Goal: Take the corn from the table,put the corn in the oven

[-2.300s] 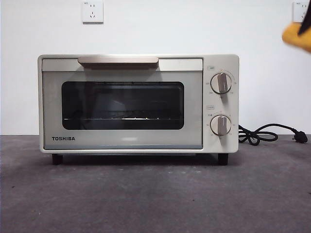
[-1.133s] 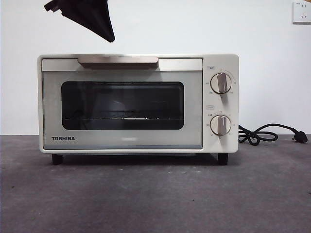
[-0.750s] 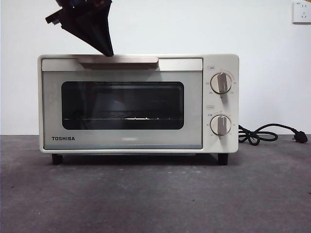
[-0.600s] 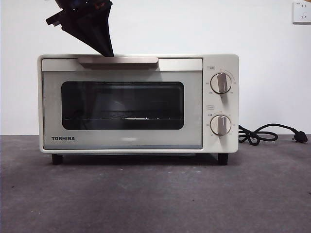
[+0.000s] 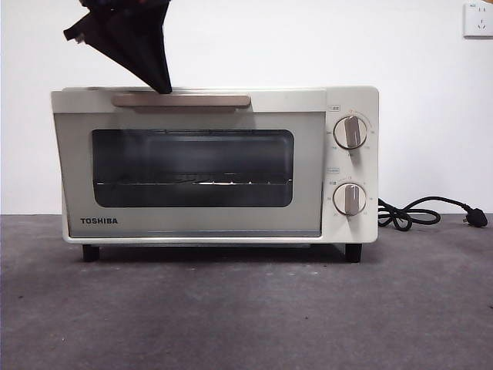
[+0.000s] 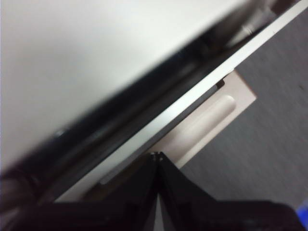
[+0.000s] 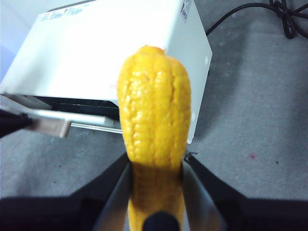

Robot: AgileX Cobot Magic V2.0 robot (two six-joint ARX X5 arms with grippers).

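Front view: the cream-white boxy TOSHIBA oven [image 5: 216,166] stands on the dark grey desk [image 5: 246,308], its door ajar at the top. Left wrist view: the left gripper [image 6: 157,155], jaws closed together, apparently hooks the beige handle [image 6: 211,118]. Right wrist view: the right gripper [image 7: 156,168] clamps the yellow corn cob [image 7: 154,110] off to the right of the oven.

the corn [image 7: 154,113], a yellow-orange cob with rows of kernels, is held lengthwise off to the right of the cream-white oven [image 5: 216,166]. the oven stands on the dark grey surface [image 5: 246,308] on black feet, its door tipped slightly open at the top, 2 knobs at one side.
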